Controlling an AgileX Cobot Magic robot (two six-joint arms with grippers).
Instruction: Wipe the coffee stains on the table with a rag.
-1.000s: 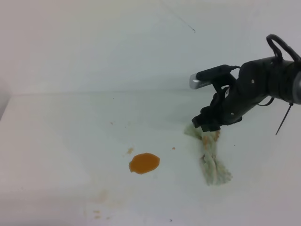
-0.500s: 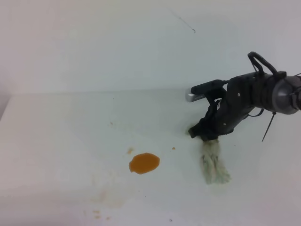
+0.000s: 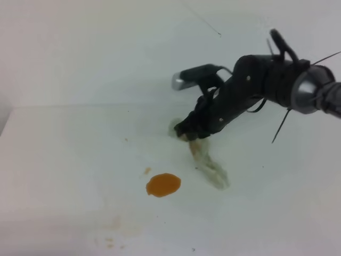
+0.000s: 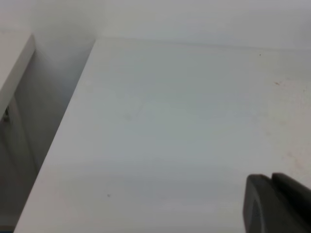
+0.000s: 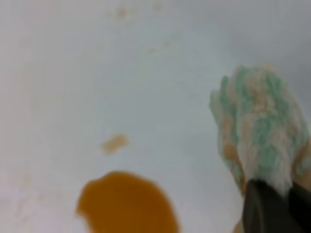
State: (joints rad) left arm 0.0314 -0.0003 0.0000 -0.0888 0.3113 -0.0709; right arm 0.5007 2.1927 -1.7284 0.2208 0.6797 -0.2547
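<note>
The coffee stains [image 3: 163, 184] are a glossy orange-brown oval puddle on the white table [image 3: 64, 160], with a small speck [image 3: 147, 170] up-left of it. My right gripper [image 3: 186, 133] is shut on the upper end of the rag [image 3: 210, 168], which trails down-right onto the table, right of the puddle. In the right wrist view the mint-green and white rag [image 5: 260, 131], blotched orange, sticks out past the shut fingers [image 5: 262, 208]; the puddle [image 5: 127, 204] lies lower left. My left gripper [image 4: 272, 179] shows only in the left wrist view, its dark fingertips together over bare table [image 4: 170, 121].
Faint brownish smudges [image 3: 114, 224] mark the table near the front. A white wall [image 3: 106, 53] rises behind the table. In the left wrist view the table's left edge [image 4: 63, 136] drops into a shadowed gap beside another white surface [image 4: 14, 63].
My right gripper closed on the rag's upper end and carried it left across the table toward the puddle, the rag's tail dragging behind. The puddle looks unchanged.
</note>
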